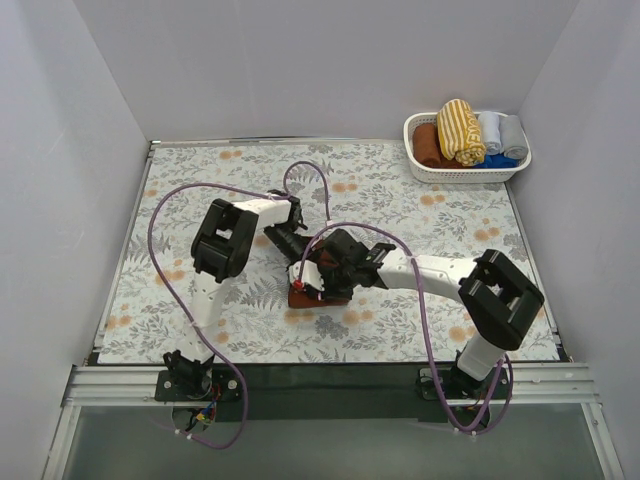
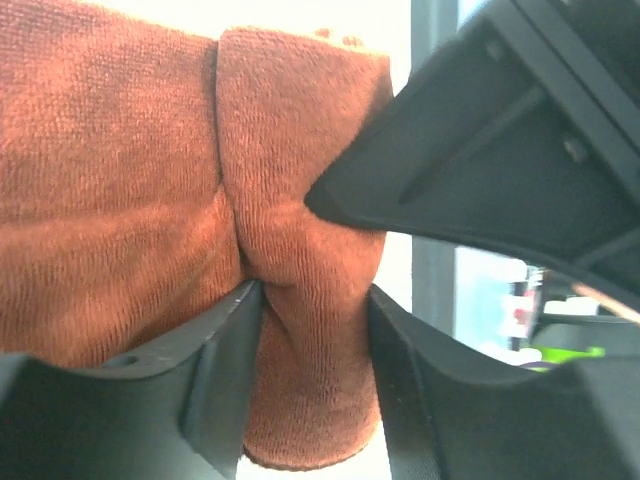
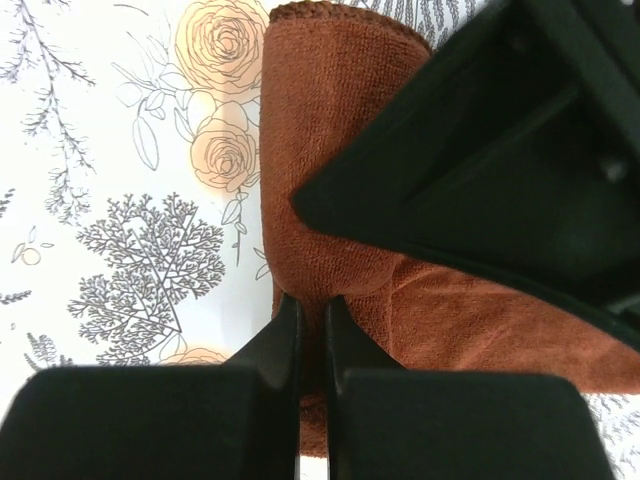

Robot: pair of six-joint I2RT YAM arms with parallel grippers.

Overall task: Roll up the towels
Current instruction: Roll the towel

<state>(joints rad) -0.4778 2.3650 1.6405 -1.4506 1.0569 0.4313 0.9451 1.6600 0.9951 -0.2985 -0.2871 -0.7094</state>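
Observation:
The rust-brown towel (image 1: 318,297) lies bunched on the floral tablecloth in the middle of the table, and both grippers meet over it. In the left wrist view a thick fold of the rust-brown towel (image 2: 300,150) fills the gap between the fingers of my left gripper (image 2: 315,292), touching both. My right gripper (image 3: 312,305) is nearly closed, pinching a thin edge of the rust-brown towel (image 3: 330,120). From above, the left gripper (image 1: 297,262) sits just behind the right gripper (image 1: 312,282). The mustard-yellow striped towel (image 1: 460,130) lies rolled in the basket.
A white basket (image 1: 465,176) stands at the back right corner. It holds a brown roll (image 1: 428,145), grey rolls (image 1: 503,133) and a blue one (image 1: 497,160). White walls enclose the table. Purple cables loop over both arms. A black part of the other arm crosses each wrist view's upper right.

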